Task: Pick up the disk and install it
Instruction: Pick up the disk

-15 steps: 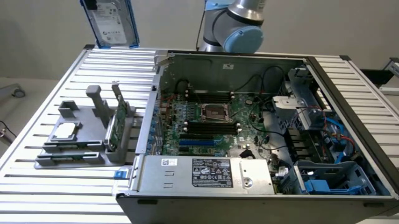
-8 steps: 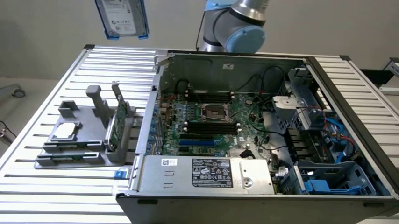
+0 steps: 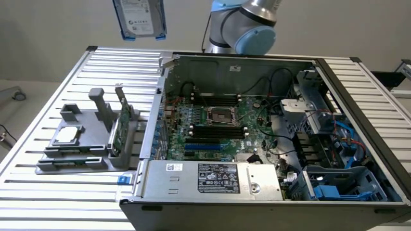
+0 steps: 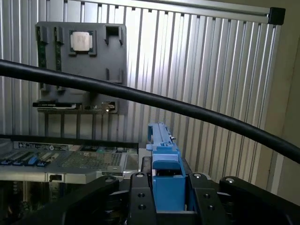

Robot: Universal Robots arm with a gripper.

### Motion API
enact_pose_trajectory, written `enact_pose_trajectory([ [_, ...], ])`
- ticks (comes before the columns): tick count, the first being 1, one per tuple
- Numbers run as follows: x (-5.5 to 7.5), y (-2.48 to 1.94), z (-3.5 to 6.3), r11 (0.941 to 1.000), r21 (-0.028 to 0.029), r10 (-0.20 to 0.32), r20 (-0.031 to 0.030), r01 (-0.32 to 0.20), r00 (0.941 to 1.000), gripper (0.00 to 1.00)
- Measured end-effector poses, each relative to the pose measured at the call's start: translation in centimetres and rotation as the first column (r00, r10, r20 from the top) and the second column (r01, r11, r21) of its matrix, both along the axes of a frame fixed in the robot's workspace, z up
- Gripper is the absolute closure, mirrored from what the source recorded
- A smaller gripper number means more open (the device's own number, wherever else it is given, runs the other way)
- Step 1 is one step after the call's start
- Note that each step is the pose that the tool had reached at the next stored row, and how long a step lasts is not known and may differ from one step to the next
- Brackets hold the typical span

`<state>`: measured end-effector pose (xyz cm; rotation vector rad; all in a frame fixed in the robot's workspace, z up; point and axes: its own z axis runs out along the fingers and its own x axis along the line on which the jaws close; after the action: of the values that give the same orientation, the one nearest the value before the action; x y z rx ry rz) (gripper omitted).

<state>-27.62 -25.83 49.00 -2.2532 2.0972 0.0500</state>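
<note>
The disk [image 3: 138, 19], a silver-grey drive with a white label in a blue carrier, hangs upright high above the table's far side, beyond the grey holder. In the wrist view its blue carrier edge [image 4: 162, 140] sticks out from between the black fingers [image 4: 140, 197]. My gripper [image 4: 168, 190] is shut on the disk. The arm's blue-capped joint [image 3: 251, 33] stands behind the open computer case [image 3: 257, 125].
A grey holder [image 3: 83, 139] on the slatted table [image 3: 38, 192] carries a small square chip [image 3: 67, 135] and an upright green card [image 3: 122, 122]. Blue drive bays [image 3: 334, 190] sit in the case's near corner at the exterior view's right. A black cable [image 4: 140, 96] crosses the wrist view.
</note>
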Motion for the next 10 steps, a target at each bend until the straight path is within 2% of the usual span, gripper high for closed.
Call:
enact_pose_trajectory([
  [6, 2.7, -0.61, 0.00, 1.0000, 0.0002, 0.000, -0.0006, 0.000, 1.0000, 0.67],
  [10, 4.5, -1.05, 0.00, 1.0000, 0.0002, 0.000, -0.0063, 0.000, 1.0000, 0.67],
])
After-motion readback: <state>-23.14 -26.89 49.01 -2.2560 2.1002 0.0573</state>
